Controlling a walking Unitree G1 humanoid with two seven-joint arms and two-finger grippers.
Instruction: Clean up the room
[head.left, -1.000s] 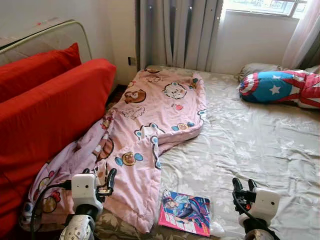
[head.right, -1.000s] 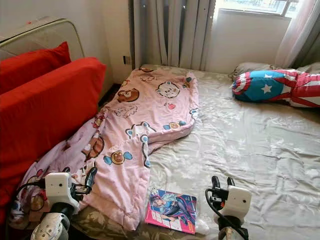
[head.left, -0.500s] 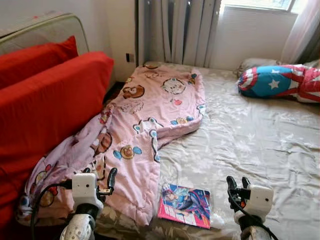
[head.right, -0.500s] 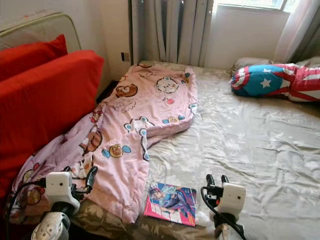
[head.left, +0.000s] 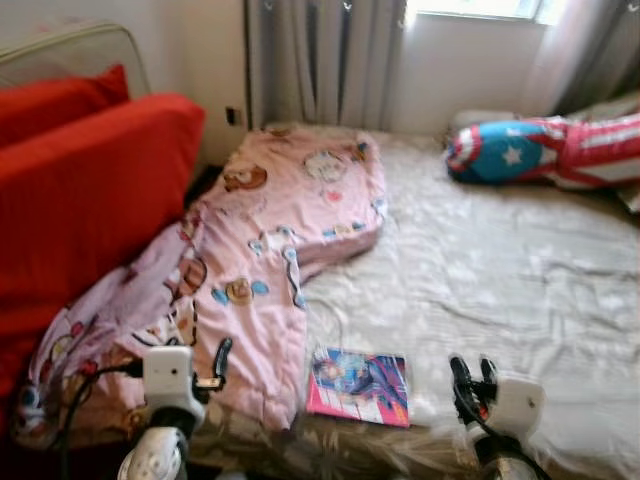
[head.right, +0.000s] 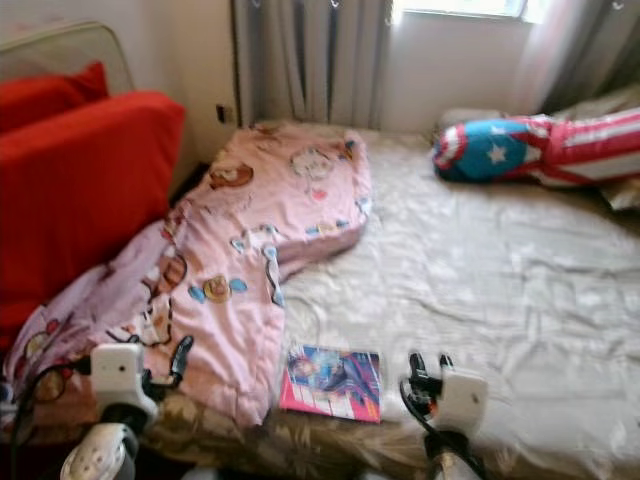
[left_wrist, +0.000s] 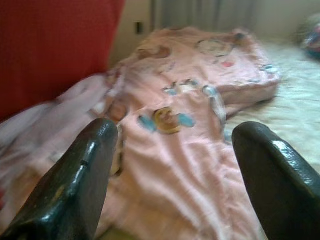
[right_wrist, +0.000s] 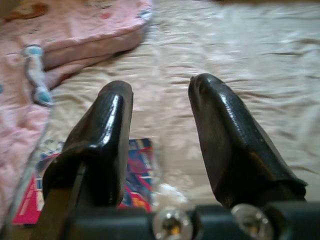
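Observation:
A pink cartoon-print blanket (head.left: 280, 230) lies rumpled across the left half of the bed (head.left: 500, 270) and spills off its near left corner. A colourful comic book (head.left: 360, 385) rests flat near the bed's front edge, just right of the blanket's hem. My left gripper (head.left: 218, 362) hovers open above the blanket's low end; the blanket (left_wrist: 180, 150) lies between and beyond its fingers (left_wrist: 75, 185). My right gripper (head.left: 470, 378) is held open just right of the book, above the bare sheet.
A red sofa cushion (head.left: 90, 190) stands against the bed's left side. A star-and-stripe pillow (head.left: 540, 150) lies at the head of the bed, far right. Grey curtains (head.left: 320, 60) and a window are behind.
The whole picture has shifted and blurred, so the camera has moved; the bed now sits a little farther and higher in frame. Both grippers have moved down, still open.

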